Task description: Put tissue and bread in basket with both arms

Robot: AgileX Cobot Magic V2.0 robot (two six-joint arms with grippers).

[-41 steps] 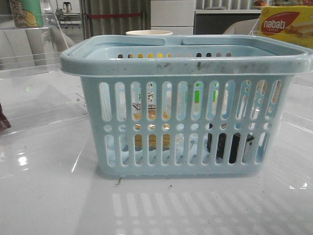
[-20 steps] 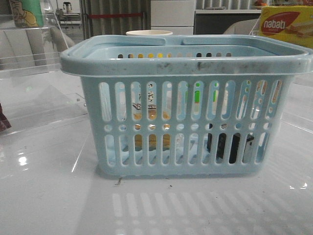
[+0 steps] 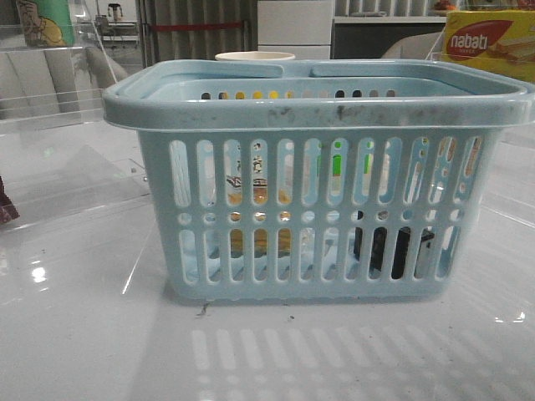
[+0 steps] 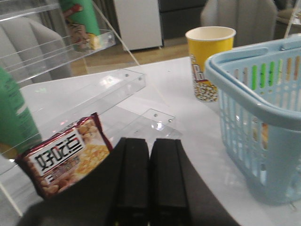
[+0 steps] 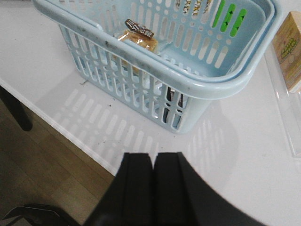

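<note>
The light blue basket (image 3: 318, 109) stands in the middle of the table; it also shows in the left wrist view (image 4: 263, 117) and the right wrist view (image 5: 197, 84). The bread packet (image 5: 137, 38) lies inside it on the left side, seen through the slots in the front view (image 3: 251, 196). The black tissue pack (image 3: 393, 249) lies inside at the right, partly seen through the slots in the right wrist view (image 5: 173, 100). My left gripper (image 4: 150, 143) is shut and empty, left of the basket. My right gripper (image 5: 154, 157) is shut and empty, near the table's front edge.
A yellow paper cup (image 4: 209, 61) stands behind the basket. A red snack packet (image 4: 66, 160) and a green packet (image 4: 11, 117) lie at the left by clear acrylic shelves (image 4: 99, 84). A nabati box (image 3: 489, 42) stands far right.
</note>
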